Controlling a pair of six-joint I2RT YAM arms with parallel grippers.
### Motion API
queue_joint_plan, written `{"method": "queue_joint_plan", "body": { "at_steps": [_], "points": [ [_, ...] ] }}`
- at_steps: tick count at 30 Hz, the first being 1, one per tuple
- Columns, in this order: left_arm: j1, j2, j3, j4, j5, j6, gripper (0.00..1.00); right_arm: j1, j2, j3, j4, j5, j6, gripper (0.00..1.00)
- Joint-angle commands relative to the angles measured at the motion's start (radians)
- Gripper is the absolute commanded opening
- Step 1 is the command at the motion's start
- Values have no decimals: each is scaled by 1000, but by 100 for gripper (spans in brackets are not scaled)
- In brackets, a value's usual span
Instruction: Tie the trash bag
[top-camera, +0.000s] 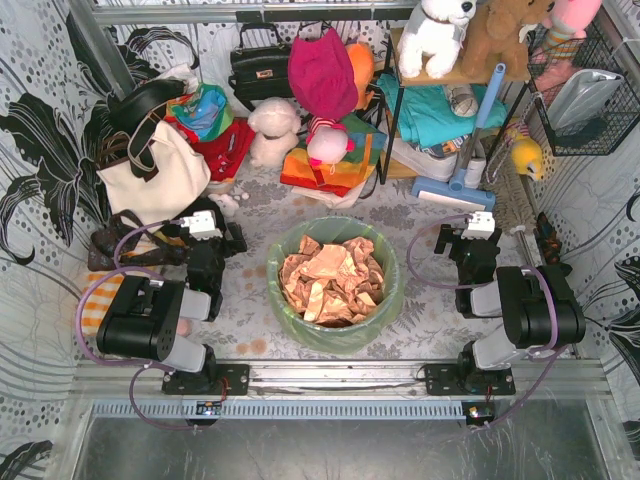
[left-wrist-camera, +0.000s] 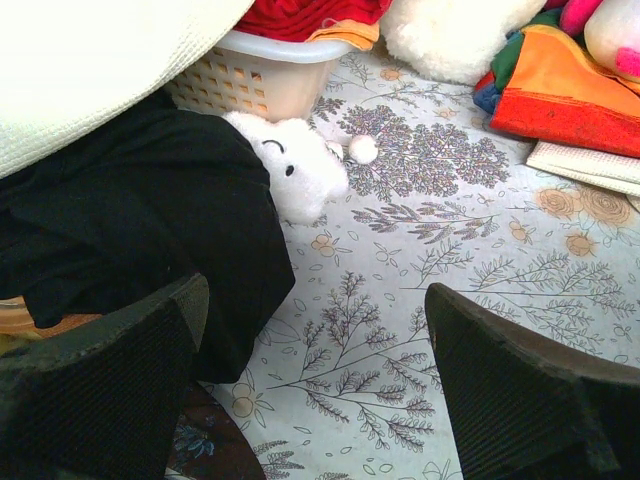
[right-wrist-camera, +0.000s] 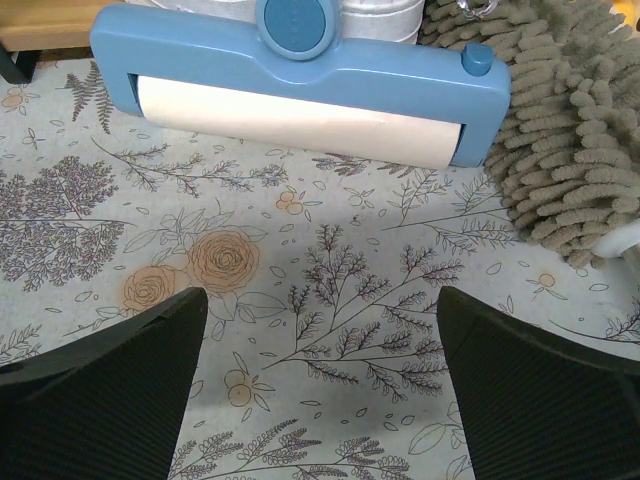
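Both grippers are standing with jaws spread wide and are holding nothing. The left gripper is hanging over the floral table cover, beside some black fabric and a small white plush toy. The right gripper is pointing at bare cover in front of a blue sweeper head. The trash bag is sitting between the two arms in the middle of the table, with its light-green rim folded outward and tan paper scraps filling it close to the top. Neither gripper is touching it, and each is off to its own side, so the tying is, by the look of it, not yet begun. To do the opening step well, each arm is probably needing to swing inward and come down on the folded rim at opposite sides, pinching only the thin film and none of the scraps. Raising both gathered sides slowly and evenly should be freeing enough slack to cross them. The plastic is looking thin and slippery, so a shallow pinch is risking a slip and a hard tug a tear or a tipped load.
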Motion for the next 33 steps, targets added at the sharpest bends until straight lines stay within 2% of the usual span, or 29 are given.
{"method": "queue_joint_plan", "body": {
  "at_steps": [1, 33],
  "points": [
    [7, 1, 13, 47, 0, -1, 98, -6, 4, -8, 43, -8, -9, 97],
    [10, 2, 14, 42, 9, -4, 98, -7, 4, -8, 43, -8, -9, 97]
  ]
}}
